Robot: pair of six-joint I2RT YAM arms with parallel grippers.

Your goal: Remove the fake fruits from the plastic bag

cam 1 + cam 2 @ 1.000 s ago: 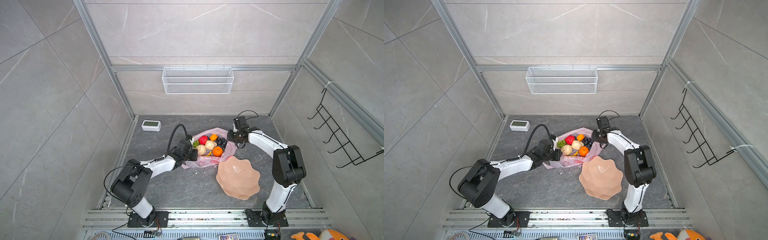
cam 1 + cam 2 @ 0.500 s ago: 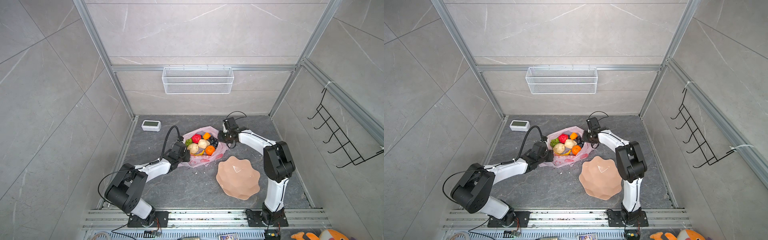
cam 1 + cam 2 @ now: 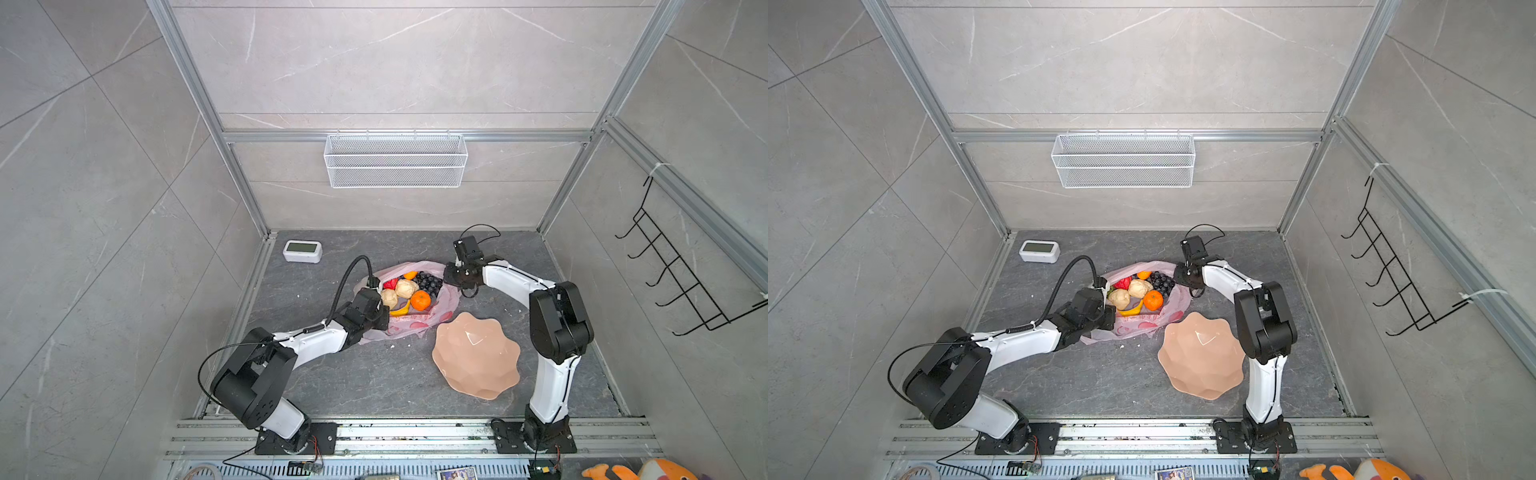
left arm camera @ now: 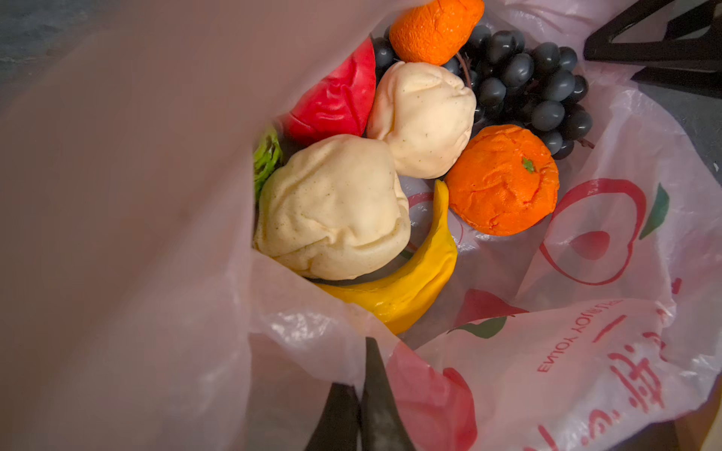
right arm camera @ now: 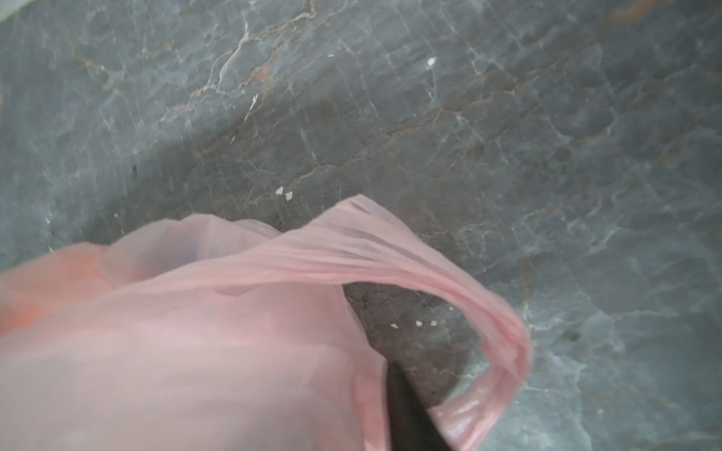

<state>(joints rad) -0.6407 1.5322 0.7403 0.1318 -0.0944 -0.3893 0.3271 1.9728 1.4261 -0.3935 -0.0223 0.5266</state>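
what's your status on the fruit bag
Left claw shut on plastic bag rim. Right claw at its handle, grip unclear. Fake fruits all inside. Dish close beside.

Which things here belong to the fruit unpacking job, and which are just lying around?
Job:
plastic bag
fake fruits, all inside it

Lying about:
peach scalloped dish
small white device with a screen
wire basket on the wall
orange plush toy

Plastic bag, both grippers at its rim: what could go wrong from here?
The loop handle drapes round a finger of the right gripper; pulling away could drag the plastic bag.
The left gripper pinches only thin film; it may slip or tear.
The fake fruits lie loose; a tug may spill them.
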